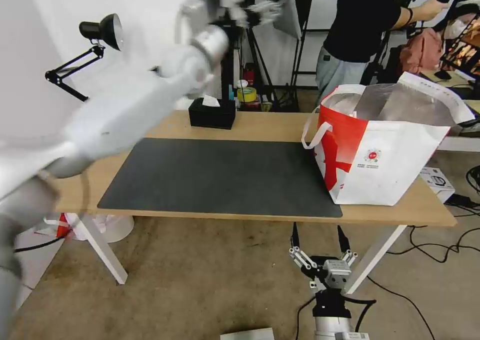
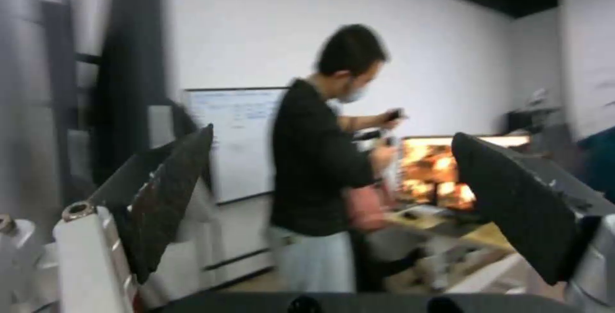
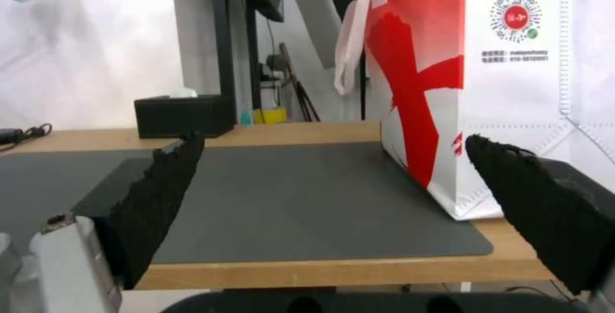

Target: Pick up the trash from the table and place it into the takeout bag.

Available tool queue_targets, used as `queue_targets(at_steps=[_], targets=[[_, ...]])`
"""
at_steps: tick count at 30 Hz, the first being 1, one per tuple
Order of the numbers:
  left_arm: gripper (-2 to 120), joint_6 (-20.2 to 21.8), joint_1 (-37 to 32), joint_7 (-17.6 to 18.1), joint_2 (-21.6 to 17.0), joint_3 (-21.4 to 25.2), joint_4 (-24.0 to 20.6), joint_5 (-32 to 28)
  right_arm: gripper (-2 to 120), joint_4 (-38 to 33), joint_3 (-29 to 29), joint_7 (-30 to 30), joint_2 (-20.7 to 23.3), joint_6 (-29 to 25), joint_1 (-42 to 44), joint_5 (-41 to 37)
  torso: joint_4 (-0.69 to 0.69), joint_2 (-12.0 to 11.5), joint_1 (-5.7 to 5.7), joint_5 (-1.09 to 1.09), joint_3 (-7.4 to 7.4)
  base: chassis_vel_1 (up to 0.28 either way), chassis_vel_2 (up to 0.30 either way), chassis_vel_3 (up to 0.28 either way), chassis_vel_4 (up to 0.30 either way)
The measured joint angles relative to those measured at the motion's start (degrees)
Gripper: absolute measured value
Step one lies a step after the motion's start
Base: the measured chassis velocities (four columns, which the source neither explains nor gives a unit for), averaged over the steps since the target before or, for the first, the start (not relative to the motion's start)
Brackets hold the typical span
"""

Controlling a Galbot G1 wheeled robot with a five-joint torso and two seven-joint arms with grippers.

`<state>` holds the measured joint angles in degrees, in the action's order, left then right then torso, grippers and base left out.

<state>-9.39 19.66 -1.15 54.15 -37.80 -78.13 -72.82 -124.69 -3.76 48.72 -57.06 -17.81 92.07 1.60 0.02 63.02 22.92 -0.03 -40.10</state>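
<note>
The left gripper [image 2: 326, 193] is raised high above the far middle part of the table [image 1: 260, 125], its arm stretching up and away across the head view in a blur. In its wrist view the two black fingers [image 2: 170, 197] stand wide apart with nothing between them; past them is only the room (a person in a black top stands there, touching none of the task's things).

The right gripper [image 1: 320, 240] hangs low in front of the table's near edge, slightly above tabletop level, fingertips pointing up and toward the table. Its fingers [image 3: 160, 193] are also spread wide and hold nothing, touching neither the table nor the bag.

The bag [image 1: 380, 150] stands upright on the right end of the table, one lower corner resting on the right edge of the mat [image 1: 220, 177]. Its mouth gapes upward, showing silver lining, and its long axis runs roughly from the near side toward the far right. A white strap droops over its left side, and the round red logo faces the robot.

A black tissue box [image 1: 212, 114] sits at the table's far edge, just beyond the mat.
</note>
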Motion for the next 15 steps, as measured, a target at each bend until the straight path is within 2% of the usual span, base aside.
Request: queue_targets(at_steps=[1, 2, 4, 5, 7, 9, 10, 12, 13, 14, 15], targets=[[100, 0.09, -1.33, 1.77, -3.58, 0.95, -3.55, 1.33, 100, 0.00, 0.00, 0.00, 0.00, 0.00, -0.02, 0.00, 0.02, 0.00, 0.00, -0.02, 0.00, 0.000, 0.000, 0.000, 0.000], [100, 0.09, -1.33, 1.77, -3.58, 0.95, -3.55, 1.33, 100, 0.00, 0.00, 0.00, 0.00, 0.00, -0.02, 0.00, 0.02, 0.00, 0.00, -0.02, 0.00, 0.000, 0.000, 0.000, 0.000], [100, 0.00, -5.11, 4.48, -8.71, 4.05, -9.18, 4.54, 100, 0.00, 0.00, -0.02, 0.00, 0.00, -0.02, 0.00, -0.02, 0.01, -0.01, 0.00, 0.01, 0.000, 0.000, 0.000, 0.000], [100, 0.00, -5.11, 4.48, -8.71, 4.05, -9.18, 4.54, 100, 0.00, 0.00, -0.02, 0.00, 0.00, -0.02, 0.00, -0.02, 0.01, -0.01, 0.00, 0.01, 0.000, 0.000, 0.000, 0.000], [100, -0.20, -11.25, 6.02, -14.56, 8.90, -14.68, 8.09, 100, 0.00, 0.00, 0.00, 0.00, 0.00, 0.01, 0.00, -0.06, 0.01, 0.00, 0.02, 0.00, 0.000, 0.000, 0.000, 0.000], [100, -0.08, -20.14, 6.88, -20.67, 16.96, -20.02, 11.29, 100, 0.00, 0.01, 0.00, 0.00, 0.00, -0.02, 0.00, -0.05, 0.00, 0.00, -0.01, 0.00, 0.000, 0.000, 0.000, 0.000], [100, -0.08, -20.14, 6.88, -20.67, 16.96, -20.02, 11.29, 100, 0.00, 0.01, 0.00, 0.00, 0.00, -0.02, 0.00, -0.05, 0.00, 0.00, -0.01, 0.00, 0.000, 0.000, 0.000, 0.000], [100, -0.71, -32.94, 7.05, -26.78, 29.52, -25.46, 13.77, 100, 0.00, 0.01, 0.00, 0.00, 0.00, 0.00, 0.00, 0.05, 0.01, -0.01, 0.02, 0.02, 0.000, 0.000, 0.000, 0.000], [100, -1.68, -38.61, 6.99, -28.83, 32.39, -28.18, 14.28, 100, 0.00, 0.00, 0.00, 0.00, 0.00, -0.02, 0.00, 0.05, 0.02, -0.02, 0.04, 0.03, 0.000, 0.000, 0.000, 0.000], [100, -1.68, -38.61, 6.99, -28.83, 32.39, -28.18, 14.28, 100, 0.00, 0.00, 0.00, 0.00, 0.00, -0.02, 0.00, 0.05, 0.02, -0.02, 0.04, 0.03, 0.000, 0.000, 0.000, 0.000], [100, -2.19, -42.57, 6.93, -30.05, 33.60, -29.93, 14.71, 100, 0.00, 0.00, -0.01, 0.00, 0.00, -0.02, 0.00, 0.07, 0.02, -0.03, 0.04, 0.03, 0.066, 0.047, 0.020, 0.022]])
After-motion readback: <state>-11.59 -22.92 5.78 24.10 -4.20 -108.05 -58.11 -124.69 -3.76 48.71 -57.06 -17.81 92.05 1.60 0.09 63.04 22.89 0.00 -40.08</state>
